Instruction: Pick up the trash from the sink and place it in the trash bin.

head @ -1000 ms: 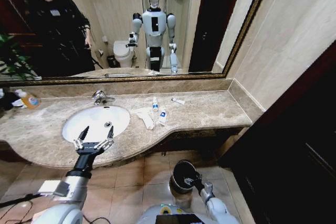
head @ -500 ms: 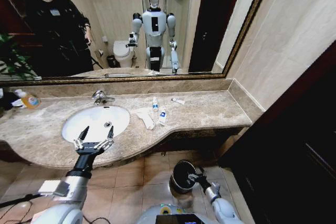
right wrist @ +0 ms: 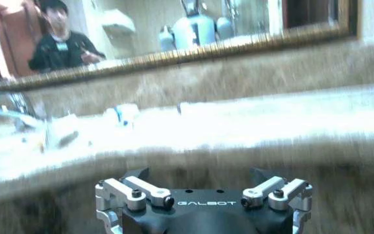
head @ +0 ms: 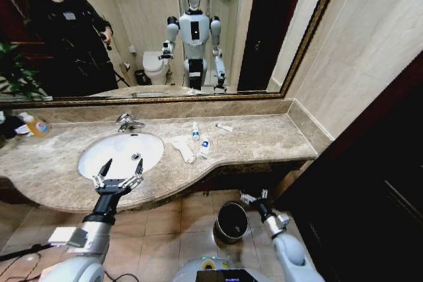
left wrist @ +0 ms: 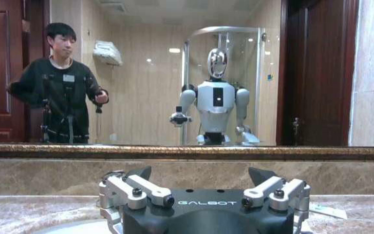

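The white oval sink (head: 106, 156) holds nothing but its chrome drain (head: 135, 156). The trash lies on the marble counter to its right: crumpled white paper (head: 183, 146), two tiny bottles with blue labels (head: 195, 130) (head: 205, 145) and a white stick (head: 224, 127). My left gripper (head: 119, 175) hovers open above the sink's front rim, its fingers (left wrist: 141, 173) spread wide with nothing between them. The black trash bin (head: 232, 221) stands on the floor below the counter. My right gripper (head: 255, 196) hangs open and empty just above and to the right of the bin, facing the counter's front edge (right wrist: 194, 151).
A chrome faucet (head: 125, 122) stands behind the sink. A white-capped bottle (head: 36, 125) of orange liquid sits at the far left of the counter. A mirror runs along the back wall, and a dark wooden door (head: 383, 163) closes off the right side.
My right gripper has risen from the bin's mouth, up and to the right toward the counter's underside. The left gripper has stayed where it was.
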Robot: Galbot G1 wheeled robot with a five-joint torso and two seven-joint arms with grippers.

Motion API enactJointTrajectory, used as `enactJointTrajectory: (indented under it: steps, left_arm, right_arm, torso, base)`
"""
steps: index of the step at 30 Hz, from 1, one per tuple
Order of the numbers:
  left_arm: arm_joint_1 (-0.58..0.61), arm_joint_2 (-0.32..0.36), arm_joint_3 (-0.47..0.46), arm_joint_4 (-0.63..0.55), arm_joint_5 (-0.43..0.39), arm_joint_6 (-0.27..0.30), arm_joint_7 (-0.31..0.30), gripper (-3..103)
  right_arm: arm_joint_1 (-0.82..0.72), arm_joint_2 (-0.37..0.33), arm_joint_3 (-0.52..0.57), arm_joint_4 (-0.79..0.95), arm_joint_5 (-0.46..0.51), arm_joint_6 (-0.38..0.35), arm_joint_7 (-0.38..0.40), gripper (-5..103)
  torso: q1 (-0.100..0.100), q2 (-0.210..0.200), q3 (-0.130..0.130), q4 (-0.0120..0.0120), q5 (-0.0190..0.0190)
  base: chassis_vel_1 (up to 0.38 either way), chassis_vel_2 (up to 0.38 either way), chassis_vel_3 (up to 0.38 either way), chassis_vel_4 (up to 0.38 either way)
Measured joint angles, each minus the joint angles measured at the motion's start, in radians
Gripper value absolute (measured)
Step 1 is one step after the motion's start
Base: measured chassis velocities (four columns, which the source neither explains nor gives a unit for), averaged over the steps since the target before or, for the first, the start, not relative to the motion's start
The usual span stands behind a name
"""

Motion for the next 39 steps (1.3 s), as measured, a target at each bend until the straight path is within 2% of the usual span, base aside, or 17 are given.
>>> enactJointTrajectory:
  steps: [6, 7, 10, 11, 16, 17, 20, 21, 26, 29, 34, 36, 39]
  left_arm:
    - [0.000, 0.000, 0.000, 0.000, 0.000, 0.000, 0.000, 100]
    - [0.000, 0.000, 0.000, 0.000, 0.000, 0.000, 0.000, 100]
    - [0.000, 0.000, 0.000, 0.000, 0.000, 0.000, 0.000, 100]
    - [0.000, 0.000, 0.000, 0.000, 0.000, 0.000, 0.000, 100]
    - [0.000, 0.000, 0.000, 0.000, 0.000, 0.000, 0.000, 100]
    - [0.000, 0.000, 0.000, 0.000, 0.000, 0.000, 0.000, 100]
    - [0.000, 0.000, 0.000, 0.000, 0.000, 0.000, 0.000, 100]
    - [0.000, 0.000, 0.000, 0.000, 0.000, 0.000, 0.000, 100]
    - [0.000, 0.000, 0.000, 0.000, 0.000, 0.000, 0.000, 100]
    - [0.000, 0.000, 0.000, 0.000, 0.000, 0.000, 0.000, 100]
    - [0.000, 0.000, 0.000, 0.000, 0.000, 0.000, 0.000, 100]
    - [0.000, 0.000, 0.000, 0.000, 0.000, 0.000, 0.000, 100]
    - [0.000, 0.000, 0.000, 0.000, 0.000, 0.000, 0.000, 100]
  right_arm:
    - [0.056, -0.074, -0.053, 0.128, 0.021, -0.102, 0.055, 100]
    - [0.056, -0.074, -0.053, 0.128, 0.021, -0.102, 0.055, 100]
    - [0.138, -0.150, -0.105, 0.112, 0.054, -0.149, 0.055, 100]
    - [0.138, -0.150, -0.105, 0.112, 0.054, -0.149, 0.055, 100]
    - [0.340, -0.271, -0.213, -0.025, 0.157, -0.193, 0.038, 100]
    - [0.340, -0.271, -0.213, -0.025, 0.157, -0.193, 0.038, 100]
    - [0.477, -0.312, -0.313, -0.146, 0.196, -0.198, 0.020, 100]
    - [0.477, -0.312, -0.313, -0.146, 0.196, -0.198, 0.020, 100]
    - [0.711, -0.341, -0.472, -0.257, 0.320, -0.282, -0.008, 100]
    - [0.803, -0.341, -0.524, -0.312, 0.344, -0.311, -0.037, 100]
    - [0.897, -0.324, -0.575, -0.406, 0.359, -0.329, -0.084, 100]
    - [0.986, -0.287, -0.611, -0.525, 0.357, -0.331, -0.138, 100]
    - [1.041, -0.260, -0.626, -0.609, 0.342, -0.327, -0.155, 100]
  torso:
    - [0.000, 0.000, 0.000, 0.0000, -0.0002]
    - [0.000, 0.000, 0.000, 0.0000, -0.0002]
    - [0.000, 0.000, 0.000, 0.0001, -0.0002]
    - [0.000, 0.000, 0.000, 0.0001, -0.0002]
    - [0.000, 0.000, 0.000, -0.0001, 0.0001]
    - [0.000, 0.000, 0.000, -0.0001, 0.0001]
    - [0.000, 0.000, 0.000, 0.0002, 0.0003]
    - [0.000, 0.000, 0.000, 0.0002, 0.0003]
    - [0.000, 0.000, 0.000, 0.0003, -0.0004]
    - [0.000, 0.000, 0.000, 0.0004, -0.0006]
    - [0.000, 0.000, 0.000, 0.0001, -0.0002]
    - [0.000, 0.000, 0.000, 0.0001, -0.0001]
    - [0.000, 0.000, 0.000, 0.0002, -0.0002]
  base:
    - [0.000, 0.000, 0.000, 0.000]
    - [0.000, 0.000, 0.000, 0.000]
    - [0.000, 0.000, 0.000, 0.000]
    - [0.000, 0.000, 0.000, 0.000]
    - [0.000, 0.000, 0.000, 0.000]
    - [0.000, 0.000, 0.000, 0.000]
    - [0.000, 0.000, 0.000, 0.000]
    - [0.000, 0.000, 0.000, 0.000]
    - [0.000, 0.000, 0.000, 0.000]
    - [0.000, 0.000, 0.000, 0.000]
    - [0.000, 0.000, 0.000, 0.000]
    - [0.000, 0.000, 0.000, 0.000]
    - [0.000, 0.000, 0.000, 0.000]
